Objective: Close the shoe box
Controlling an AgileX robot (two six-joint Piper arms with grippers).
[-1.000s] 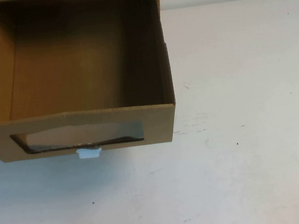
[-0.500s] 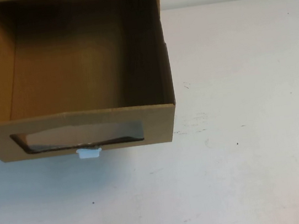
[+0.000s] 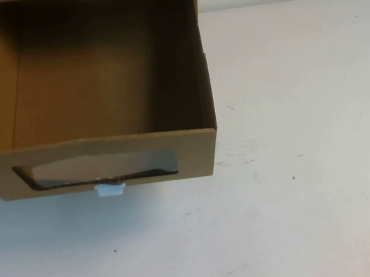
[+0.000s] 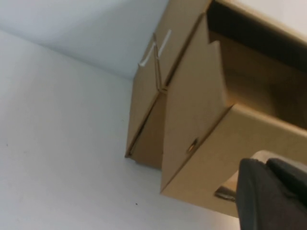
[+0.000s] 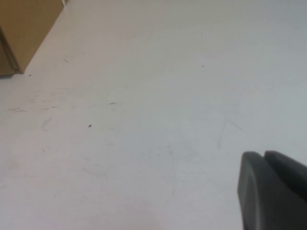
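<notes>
The shoe box [image 3: 194,152] stands at the table's left, a brown cardboard drawer pulled well out of its sleeve, its inside empty. Its front has a clear window [image 3: 99,168] with a small white pull tab [image 3: 109,188] below it. No gripper appears in the high view. In the left wrist view my left gripper [image 4: 265,163] is shut with nothing in it, close in front of the drawer's front panel [image 4: 201,167]. My right gripper [image 5: 264,154] is shut and empty over bare table, well to the right of the box's corner [image 5: 24,28].
The white table [image 3: 308,128] stretches to the right of and in front of the box, marked with small scuffs. The box's sleeve [image 4: 146,96] sits behind the drawer against the back wall.
</notes>
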